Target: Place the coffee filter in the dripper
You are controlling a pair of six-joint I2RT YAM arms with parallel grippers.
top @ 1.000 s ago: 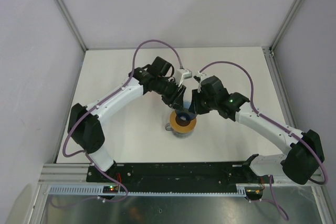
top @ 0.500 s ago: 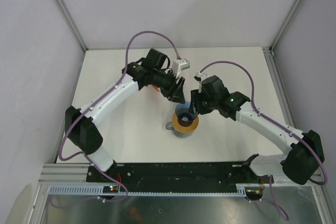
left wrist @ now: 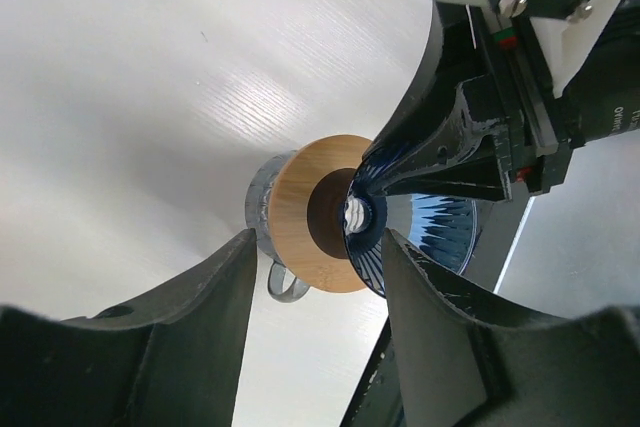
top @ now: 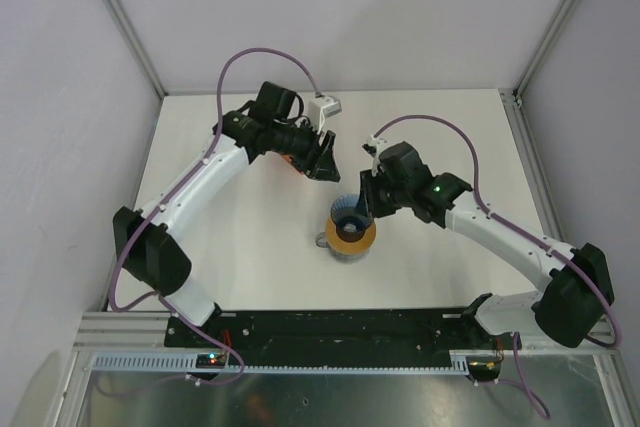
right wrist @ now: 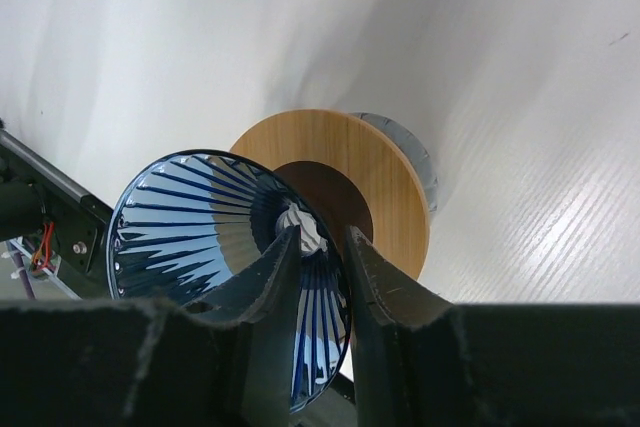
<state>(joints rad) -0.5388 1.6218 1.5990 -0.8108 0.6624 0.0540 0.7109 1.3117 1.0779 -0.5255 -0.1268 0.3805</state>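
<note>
The dripper (top: 346, 209), a blue ribbed cone, is mouth up over a grey cup (top: 350, 240) with a wooden ring top. My right gripper (top: 366, 209) is shut on the dripper (right wrist: 200, 212), with one finger inside the cone and the other outside its wall. My right gripper (right wrist: 322, 247) shows this grip close up. My left gripper (top: 324, 167) is open and holds nothing, up and to the left of the cup. In the left wrist view the dripper (left wrist: 425, 222) and wooden ring (left wrist: 300, 222) lie beyond my left gripper (left wrist: 320, 282). The coffee filter is out of view.
A small orange object (top: 296, 162) peeks out under the left wrist. The cup's grey handle (left wrist: 282, 285) points to the left. White walls and metal posts enclose the table, and the arm bases stand along the near edge.
The left arm has drawn back up and to the left, away from the cup, and its jaws have widened. The right gripper stays at the cup with the dripper, which now shows more.
</note>
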